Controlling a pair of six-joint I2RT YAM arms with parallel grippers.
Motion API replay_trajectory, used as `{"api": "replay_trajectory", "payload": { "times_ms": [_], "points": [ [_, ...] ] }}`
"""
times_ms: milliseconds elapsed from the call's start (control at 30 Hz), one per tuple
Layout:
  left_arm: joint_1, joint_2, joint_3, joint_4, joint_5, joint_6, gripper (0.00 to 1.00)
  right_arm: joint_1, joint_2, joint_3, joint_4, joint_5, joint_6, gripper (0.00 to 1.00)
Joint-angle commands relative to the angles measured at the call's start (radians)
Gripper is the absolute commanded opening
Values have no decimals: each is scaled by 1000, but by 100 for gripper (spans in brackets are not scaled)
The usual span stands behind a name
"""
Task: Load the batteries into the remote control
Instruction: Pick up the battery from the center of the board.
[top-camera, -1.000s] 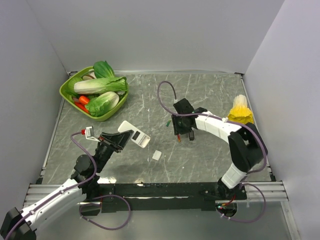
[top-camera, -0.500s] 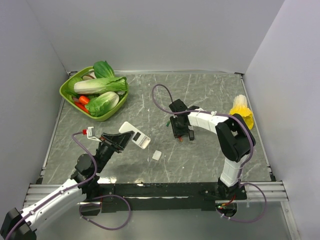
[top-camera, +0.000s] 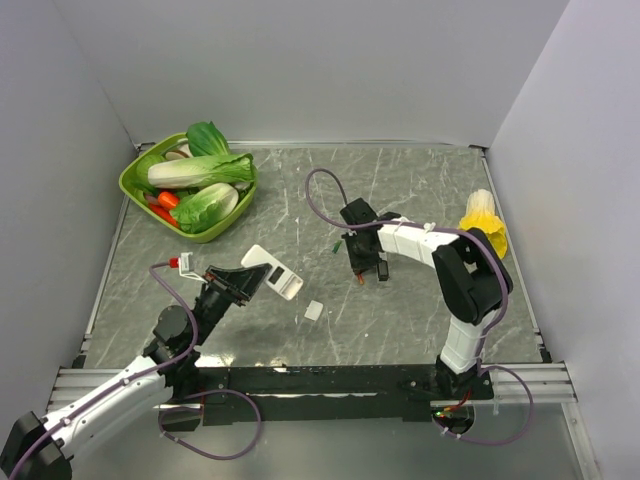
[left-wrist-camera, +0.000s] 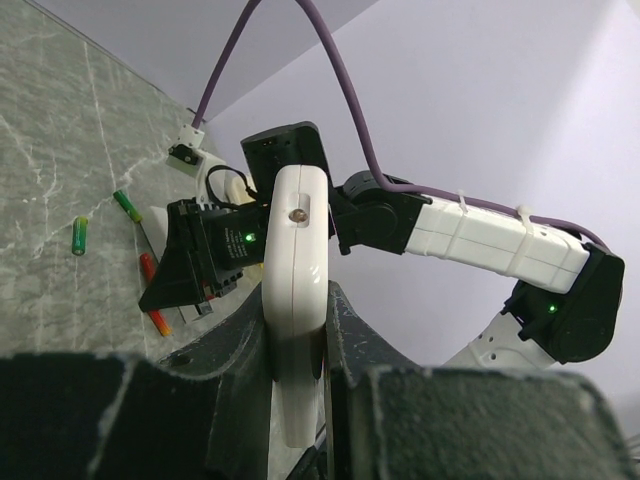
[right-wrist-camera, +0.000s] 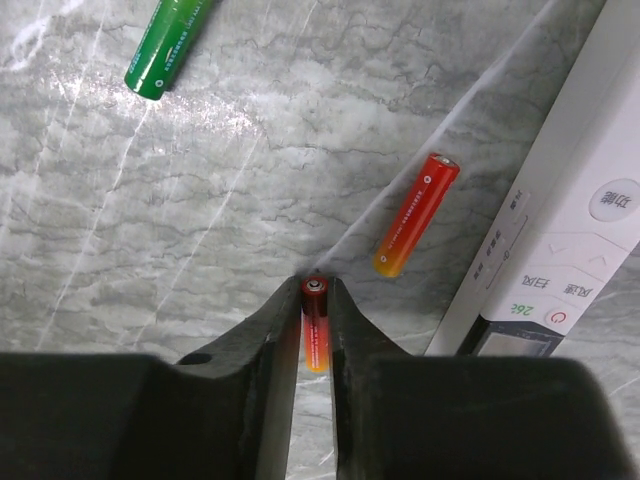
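pinching an orange-red battery (right-wrist-camera: 316, 345) between its two fingertips, the right gripper (top-camera: 361, 270) stood low over the grey table (top-camera: 420, 190), its jaws nearly together with only the width of the cell between them. in the right wrist view the long axis of this battery ran in line with the fingers, one metal end looking out past the tips. if it was off the surface or not, i could not tell. the second battery (right-wrist-camera: 411, 215) lay free just beside it, slanted, near a narrow white bar with buttons (right-wrist-camera: 575, 190). a green battery (right-wrist-camera: 166, 48) lay farther off.

the left gripper (left-wrist-camera: 296, 340) was closed tight on the remote control (top-camera: 275, 270) and held it on its edge, so the left wrist camera saw only a thin white side. from the right gripper the remote lay toward the robot's left and a little nearer to the bases, well apart, its long axis diagonal in the top view. i judged that the right arm was the one to carry the cell across, and that it must turn the battery until its axis agrees with the compartment, which i could not see. a small white piece (top-camera: 314, 311), maybe the cover, lay between the arms.
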Motion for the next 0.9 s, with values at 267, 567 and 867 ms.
{"api": "replay_trajectory", "payload": {
  "times_ms": [267,567,867],
  "points": [
    [3,67,-114,16,42,-11,2,0,-120,-115,52,-14,-48,2],
    [3,127,-110,80,64,-42,2,0,-387,-219,125,-59,-11,0],
    [6,202,41,-156,88,-21,1,86,-783,-328,303,-203,-215,0]
  ]
}}
